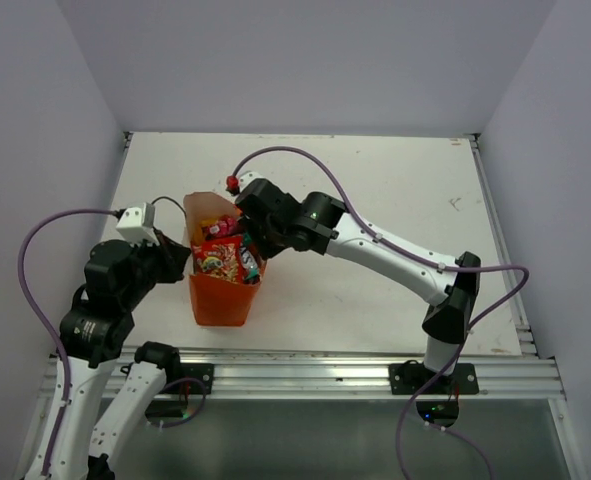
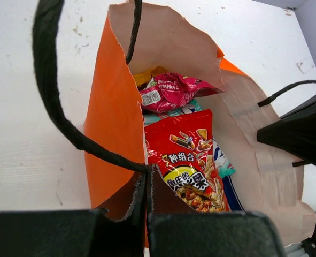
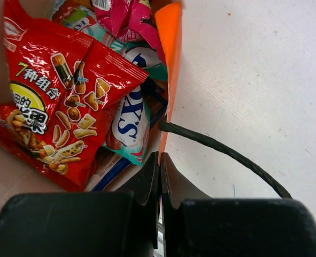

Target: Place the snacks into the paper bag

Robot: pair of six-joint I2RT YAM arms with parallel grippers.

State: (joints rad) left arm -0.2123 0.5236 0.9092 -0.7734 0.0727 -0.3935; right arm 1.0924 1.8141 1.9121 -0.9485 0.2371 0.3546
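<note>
Two sets of jaws at work, one on each side of the paper bag [image 1: 220, 295].

Bag: orange, upright on the white tabletop [image 1: 395, 190], close to the near edge and left of centre. The mouth is open and shows the pale inside.

Left jaws: clenched on the rim of the bag's left wall [image 2: 112, 123]. The two pads are pressed flat together with the paper edge between them. One dark cord handle [image 2: 51, 96] loops up past the left wrist camera.

Right jaws: clenched on the rim of the opposite wall [image 3: 171, 32], closed tight on the paper. The other cord handle [image 3: 222, 152] trails outside the bag over the tabletop.

Snacks [image 1: 220, 258]: inside the bag, packed loosely on top of one another.
- The red packet [image 2: 187, 160] lies uppermost, glossy, printed with mixed nuts and crackers. It fills the left part of the right wrist view [image 3: 56, 101].
- The pink packet [image 2: 171, 91] lies toward the far end of the bag, crumpled, with a barcode patch showing. It also sits at the top of the right wrist view [image 3: 126, 19].
- The teal-and-white packet [image 3: 131, 123], with blue lettering, is tucked under the red one against the right wall. Only a sliver shows from the left wrist [image 2: 222, 160].
- A yellow-orange corner [image 2: 147, 77] peeks out behind the pink packet. Too little shows to identify it.
</note>
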